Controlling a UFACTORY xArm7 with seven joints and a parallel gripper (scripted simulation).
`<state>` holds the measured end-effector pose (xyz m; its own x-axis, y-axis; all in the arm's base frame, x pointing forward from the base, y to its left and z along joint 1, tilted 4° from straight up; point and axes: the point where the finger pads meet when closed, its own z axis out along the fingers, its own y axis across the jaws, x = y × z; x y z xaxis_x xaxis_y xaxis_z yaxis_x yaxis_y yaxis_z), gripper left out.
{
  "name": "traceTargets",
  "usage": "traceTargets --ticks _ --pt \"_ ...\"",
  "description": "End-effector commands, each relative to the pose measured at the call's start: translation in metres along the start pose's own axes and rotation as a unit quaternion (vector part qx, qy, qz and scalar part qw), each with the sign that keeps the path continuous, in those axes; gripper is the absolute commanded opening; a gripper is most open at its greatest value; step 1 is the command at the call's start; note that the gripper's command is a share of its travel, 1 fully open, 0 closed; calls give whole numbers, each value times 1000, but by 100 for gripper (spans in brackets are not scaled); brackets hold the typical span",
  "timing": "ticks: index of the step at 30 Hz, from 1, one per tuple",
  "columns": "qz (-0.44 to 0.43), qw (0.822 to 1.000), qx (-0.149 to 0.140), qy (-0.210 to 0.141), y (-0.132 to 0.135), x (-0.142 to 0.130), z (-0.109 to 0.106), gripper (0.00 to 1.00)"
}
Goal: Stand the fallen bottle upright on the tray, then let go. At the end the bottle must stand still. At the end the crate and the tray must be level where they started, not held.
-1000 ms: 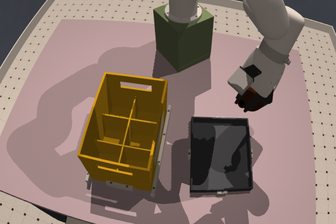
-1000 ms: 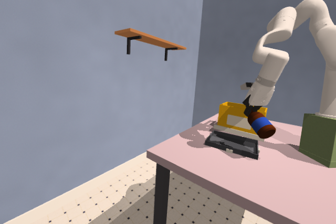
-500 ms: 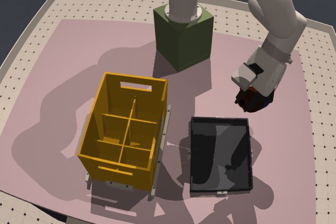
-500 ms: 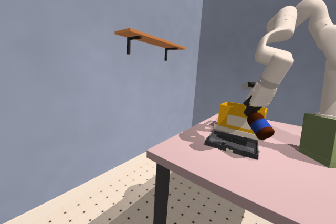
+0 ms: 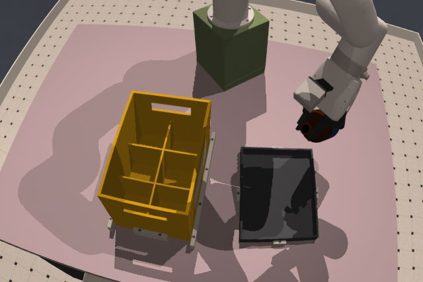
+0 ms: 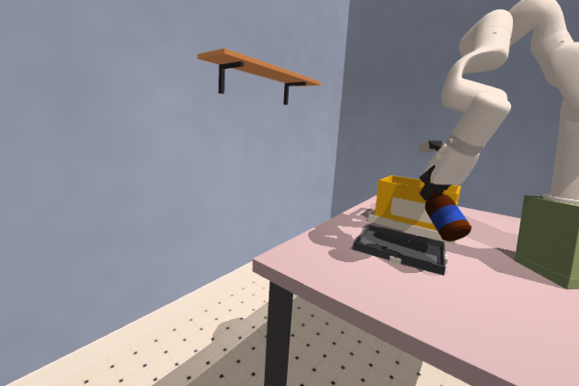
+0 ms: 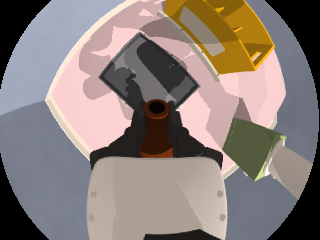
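My gripper [image 5: 316, 127] is shut on the brown bottle with a blue label [image 6: 447, 216], gripping it near the neck. The bottle hangs tilted in the air, base down and away from the fingers, above the table just past the far edge of the black tray [image 5: 277, 193]. In the wrist view the bottle's open mouth [image 7: 156, 108] points at the camera between the dark fingers, with the tray [image 7: 148, 74] beyond it. The tray lies flat and holds nothing.
A yellow crate [image 5: 156, 162] with dividers stands left of the tray on a pale frame. The green arm pedestal [image 5: 230, 45] stands at the back. An orange wall shelf [image 6: 257, 68] hangs far off to the side.
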<state>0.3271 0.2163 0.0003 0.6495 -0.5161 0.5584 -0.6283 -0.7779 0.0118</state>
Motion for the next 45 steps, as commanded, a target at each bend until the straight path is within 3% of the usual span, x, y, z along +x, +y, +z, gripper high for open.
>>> traceTargets --ticks 1,23,45 --pt "1 1000 2 1 -1 1 -1 0" --pt "0 1000 1 8 -1 0 -1 0" --pt "0 998 0 70 -1 -1 -1 0"
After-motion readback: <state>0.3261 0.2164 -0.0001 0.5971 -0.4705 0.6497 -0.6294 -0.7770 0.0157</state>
